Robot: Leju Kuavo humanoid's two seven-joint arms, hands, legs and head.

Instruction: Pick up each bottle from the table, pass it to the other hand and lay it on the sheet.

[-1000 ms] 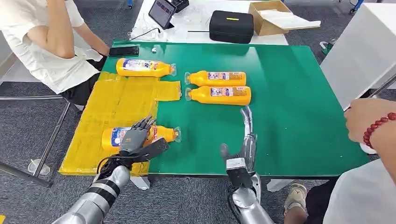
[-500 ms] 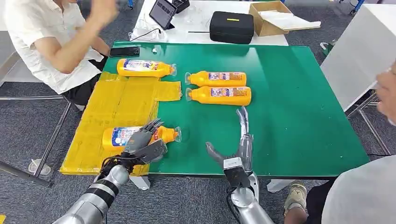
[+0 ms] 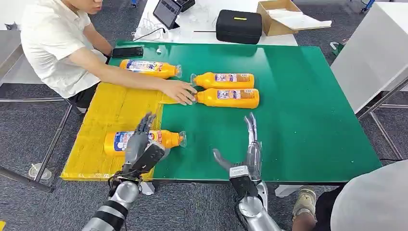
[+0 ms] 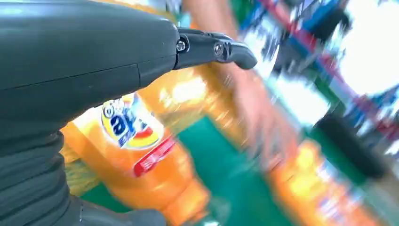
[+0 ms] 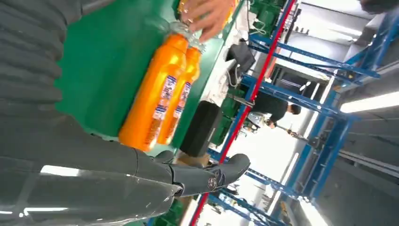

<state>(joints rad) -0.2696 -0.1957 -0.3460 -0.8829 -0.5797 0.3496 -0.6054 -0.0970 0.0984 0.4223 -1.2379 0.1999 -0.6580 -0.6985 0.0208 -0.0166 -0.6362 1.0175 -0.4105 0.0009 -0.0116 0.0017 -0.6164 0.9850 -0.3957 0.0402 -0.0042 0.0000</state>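
Note:
An orange bottle (image 3: pixel 163 138) lies on its side at the near edge of the yellow sheet (image 3: pixel 115 110), cap end over the green table. My left hand (image 3: pixel 140 148) hovers just in front of it with fingers stretched out, holding nothing; the same bottle (image 4: pixel 141 165) shows close beyond it in the left wrist view. My right hand (image 3: pixel 248 155) is open above the table's front edge. Two more bottles (image 3: pixel 223 80) (image 3: pixel 227 97) lie side by side mid-table, also seen as a pair (image 5: pixel 155 99) in the right wrist view. Another bottle (image 3: pixel 149 68) lies at the sheet's far end.
A person seated at the left reaches an arm across the sheet, hand (image 3: pixel 179 91) at the cap of the nearer mid-table bottle. A phone (image 3: pixel 127 52) lies at the table's far left corner. Another person sits at the lower right (image 3: pixel 370 202). A black case (image 3: pixel 238 26) stands behind the table.
My left hand has come off the near bottle. The person's arm has swung down across the sheet to the mid-table bottles. The other person's hand on the right has withdrawn.

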